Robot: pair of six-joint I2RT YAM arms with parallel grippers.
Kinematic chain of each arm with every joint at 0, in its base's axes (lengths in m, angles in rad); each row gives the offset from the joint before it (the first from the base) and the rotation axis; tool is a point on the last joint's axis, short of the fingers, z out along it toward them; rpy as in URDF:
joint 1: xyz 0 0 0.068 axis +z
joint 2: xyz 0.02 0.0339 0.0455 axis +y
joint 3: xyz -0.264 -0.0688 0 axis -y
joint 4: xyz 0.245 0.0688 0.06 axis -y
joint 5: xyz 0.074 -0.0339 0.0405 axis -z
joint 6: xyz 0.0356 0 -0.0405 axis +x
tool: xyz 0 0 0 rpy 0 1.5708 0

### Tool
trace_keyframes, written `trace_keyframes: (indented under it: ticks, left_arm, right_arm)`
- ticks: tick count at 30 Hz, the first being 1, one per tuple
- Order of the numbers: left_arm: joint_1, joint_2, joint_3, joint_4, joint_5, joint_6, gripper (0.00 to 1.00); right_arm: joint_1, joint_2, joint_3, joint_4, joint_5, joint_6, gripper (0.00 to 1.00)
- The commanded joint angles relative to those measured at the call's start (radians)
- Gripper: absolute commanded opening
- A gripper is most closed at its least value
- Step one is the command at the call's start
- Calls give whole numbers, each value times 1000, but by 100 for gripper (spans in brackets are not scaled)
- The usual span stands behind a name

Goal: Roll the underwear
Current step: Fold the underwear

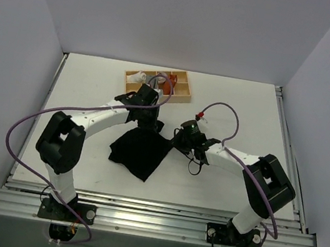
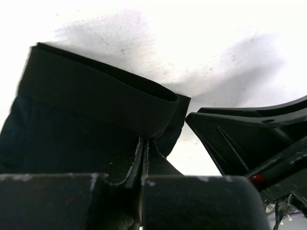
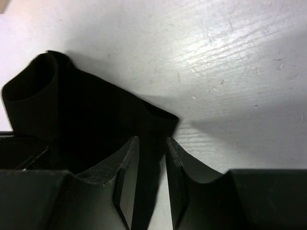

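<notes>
The black underwear (image 1: 141, 150) lies on the white table, its far edge lifted. My left gripper (image 1: 146, 122) is at that far edge's left part. In the left wrist view its jaws are pressed together (image 2: 144, 149) on the folded waistband of the underwear (image 2: 96, 91). My right gripper (image 1: 179, 140) is at the cloth's right corner. In the right wrist view (image 3: 152, 143) its jaws stand a narrow gap apart with a strip of the underwear (image 3: 86, 110) between them; white table shows beside the cloth in the gap.
A small wooden tray (image 1: 182, 95) with white and orange-brown cloth rolls stands behind the left gripper. White walls enclose the table on the left, back and right. Purple cables arc from both arms. The right gripper's body shows in the left wrist view (image 2: 249, 139).
</notes>
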Motion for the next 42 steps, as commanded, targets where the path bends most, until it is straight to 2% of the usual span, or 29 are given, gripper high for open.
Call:
trace_keyframes:
  ticks: [1, 6, 13, 19, 23, 29, 35, 39, 42]
  left_arm:
    - [-2, -34, -9, 13, -6, 14, 2]
    - [-4, -43, -32, 21, -3, 6, 2]
    - [-5, -83, -67, 40, 25, 3, 2]
    - [-13, -109, -147, 151, 138, -40, 2]
    - [-36, -104, -147, 189, 186, -62, 2]
    - [-62, -60, -145, 200, 201, -74, 2]
    - [-80, 2, -164, 192, 155, -89, 2]
    - [-82, 45, -170, 214, 155, -102, 3]
    - [-80, 68, -171, 226, 157, -109, 3]
  right_arm:
    - [-5, -74, -15, 25, 24, 12, 24]
    - [-2, -62, 6, 32, 8, 21, 15]
    - [1, -21, -47, 73, -11, 56, 8]
    - [4, 29, -95, 124, -21, 61, 2]
    - [4, 58, -98, 131, -22, 55, 0]
    - [3, 59, -109, 151, -11, 55, 0]
    - [1, 41, -124, 180, -5, 58, 0]
    - [0, -13, -152, 190, 8, 69, 7]
    - [0, -89, -173, 193, 39, 86, 21]
